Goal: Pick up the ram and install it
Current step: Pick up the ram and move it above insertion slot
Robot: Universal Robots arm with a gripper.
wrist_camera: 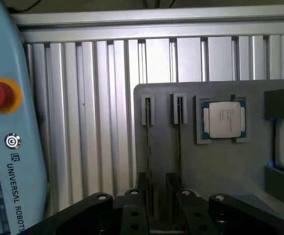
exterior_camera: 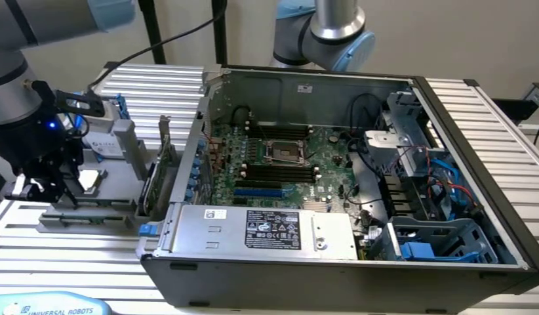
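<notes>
Shows early work, with nothing picked up yet. Places the gripper (exterior_camera: 51,190) over a grey parts tray (exterior_camera: 112,178) on the slatted table (exterior_camera: 505,131), at the exterior view's left, well apart from the open computer case (exterior_camera: 279,269). Finds the jaws partly open and empty, with the black fingers (wrist_camera: 132,210) seen from the wrist low over the tray.

Locates the ram (wrist_camera: 148,147) in the tray: two thin sticks standing on edge in parallel slots, close to the tray edge bordering bare slats. Puts the square processor (wrist_camera: 223,120) in its recess just beside them, further in from that edge. Cannot tell whether a finger touches either stick; looks like hovering just above.

Inside the case, shows the motherboard (exterior_camera: 296,157) with its dark memory slots (exterior_camera: 274,172) seemingly unfilled. Leaves grasping, carrying and seating all undone, judging by this.
</notes>
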